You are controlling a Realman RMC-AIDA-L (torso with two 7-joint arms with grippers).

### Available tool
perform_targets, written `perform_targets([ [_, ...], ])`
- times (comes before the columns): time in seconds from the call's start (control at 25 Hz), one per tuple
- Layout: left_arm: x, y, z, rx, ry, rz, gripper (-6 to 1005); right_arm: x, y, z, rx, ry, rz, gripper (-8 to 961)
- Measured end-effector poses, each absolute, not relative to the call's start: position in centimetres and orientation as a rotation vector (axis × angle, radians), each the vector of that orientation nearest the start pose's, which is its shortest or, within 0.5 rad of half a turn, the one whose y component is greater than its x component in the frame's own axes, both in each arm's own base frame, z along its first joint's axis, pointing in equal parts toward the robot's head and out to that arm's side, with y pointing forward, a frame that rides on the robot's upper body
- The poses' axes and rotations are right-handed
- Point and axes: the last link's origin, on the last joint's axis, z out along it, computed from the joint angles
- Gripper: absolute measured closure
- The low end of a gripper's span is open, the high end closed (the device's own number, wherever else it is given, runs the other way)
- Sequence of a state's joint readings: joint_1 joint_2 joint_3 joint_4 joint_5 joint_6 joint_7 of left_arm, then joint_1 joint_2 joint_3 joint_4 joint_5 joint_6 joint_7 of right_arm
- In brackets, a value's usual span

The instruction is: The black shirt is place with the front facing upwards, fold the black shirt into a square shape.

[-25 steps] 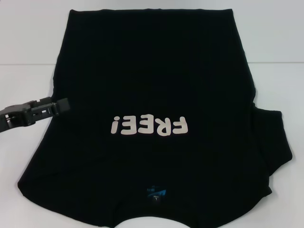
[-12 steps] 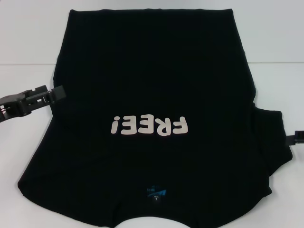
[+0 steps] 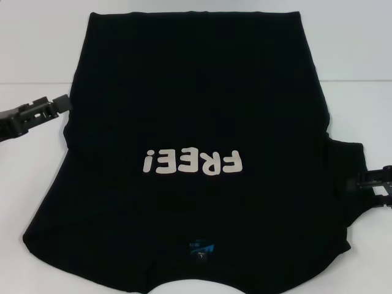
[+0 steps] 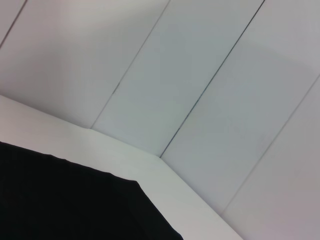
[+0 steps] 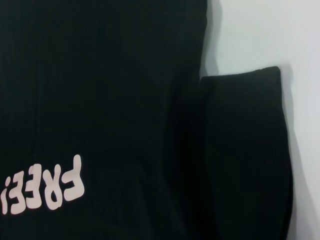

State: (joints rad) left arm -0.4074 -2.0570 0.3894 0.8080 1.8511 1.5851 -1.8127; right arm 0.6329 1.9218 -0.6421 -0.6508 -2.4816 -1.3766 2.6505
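Head view: black shirt spread flat across a white table, filling the middle of the frame, cream "FREE!" lettering upside down at centre, small blue neck label near the bottom edge. Left gripper at mid-left, tip just at the shirt's edge; right gripper at lower right, tip at the sleeve; fingers apart or together cannot be told for either. Left wrist view: a shirt corner in the lower left on the table, pale wall panels above. Right wrist view: black cloth filling most of the frame, lettering at lower left, sleeve at right, table at upper right.
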Motion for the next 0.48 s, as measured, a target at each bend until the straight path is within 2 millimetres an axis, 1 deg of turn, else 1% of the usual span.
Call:
perform_targets([
  [0.24, -30.77, 32.03, 9.63, -2.119, -1.129, -1.067, 49, 32.39, 36.6, 5.82, -1.895, 2.047, 0.213, 77],
  [0.44, -30.77, 32.03, 9.62, -2.119, -1.129, -1.068, 49, 32.32, 36.71, 5.6, -1.896, 2.043, 0.182, 286],
  [0.48, -30.74, 32.06, 9.62, -2.119, -1.128, -1.069, 49, 32.35, 36.73, 5.57, -1.896, 2.04, 0.175, 298],
])
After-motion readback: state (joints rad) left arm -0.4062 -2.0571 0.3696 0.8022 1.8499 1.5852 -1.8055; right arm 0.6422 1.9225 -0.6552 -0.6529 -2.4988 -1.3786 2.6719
